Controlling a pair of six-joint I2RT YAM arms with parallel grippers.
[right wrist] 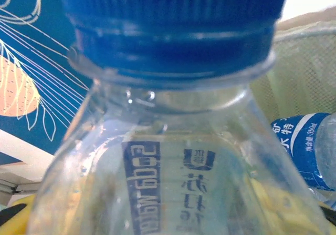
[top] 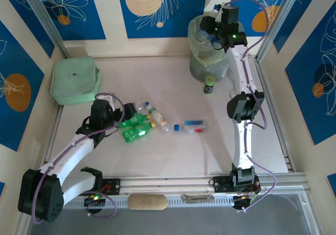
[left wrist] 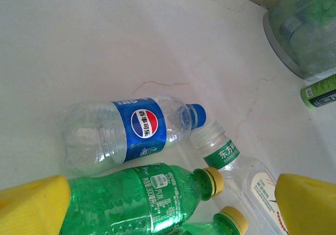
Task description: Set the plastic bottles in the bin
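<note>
Several bottles (top: 140, 123) on table (top: 210, 159), one over bin

Right gripper (top: 212, 34) is releasing clear, blue-capped bottle (right wrist: 173, 156) above grey, green-lined bin (top: 202, 71), far right corner. Left gripper (left wrist: 170, 202) spread wide over green, yellow-capped bottles (left wrist: 121, 203) left of table centre; clear blue-label Pepsi bottle (left wrist: 131, 132) lies just beside them.

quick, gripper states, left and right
Left gripper: open, holding nothing, above the loose bottles.
Right gripper: opening, letting go of a clear blue-capped bottle, over the bin.
</note>
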